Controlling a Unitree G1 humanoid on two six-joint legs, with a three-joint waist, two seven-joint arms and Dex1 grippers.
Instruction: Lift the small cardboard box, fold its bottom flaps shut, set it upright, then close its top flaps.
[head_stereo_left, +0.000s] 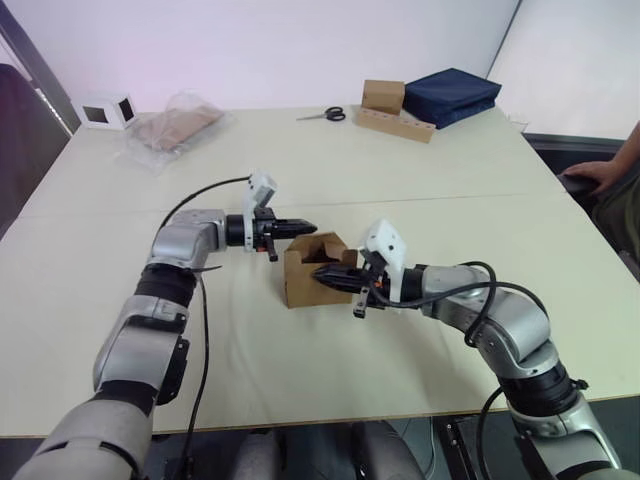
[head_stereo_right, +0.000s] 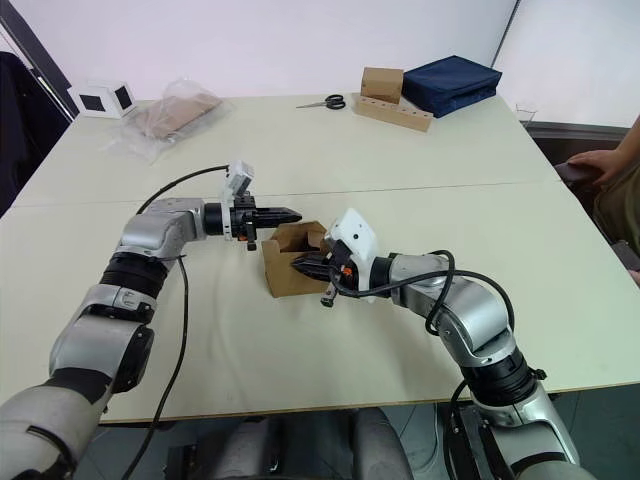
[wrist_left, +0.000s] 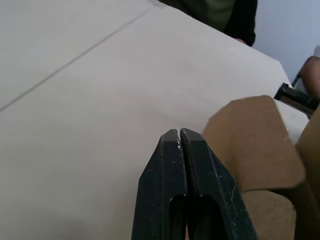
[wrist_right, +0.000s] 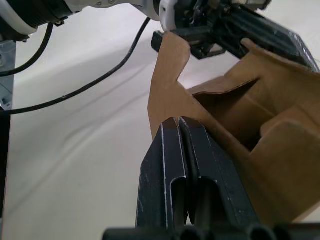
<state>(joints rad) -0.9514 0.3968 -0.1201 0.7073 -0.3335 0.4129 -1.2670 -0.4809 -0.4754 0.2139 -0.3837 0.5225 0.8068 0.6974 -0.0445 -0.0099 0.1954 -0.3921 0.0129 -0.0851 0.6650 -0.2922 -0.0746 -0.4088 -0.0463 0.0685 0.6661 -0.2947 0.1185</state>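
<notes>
Small cardboard box (head_stereo_left: 305, 278) upright on table (head_stereo_left: 400, 200), open end up.

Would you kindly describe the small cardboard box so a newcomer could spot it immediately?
On the pale table, look near the front-middle, between the left gripper and the right gripper. The small cardboard box stands there, plain brown, flaps open upward, unlike the brown box on the strip at the far edge.

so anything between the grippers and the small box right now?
Nothing visible. Left gripper is shut at the small cardboard box's upper rim; right gripper, also shut, is against its near side.
</notes>
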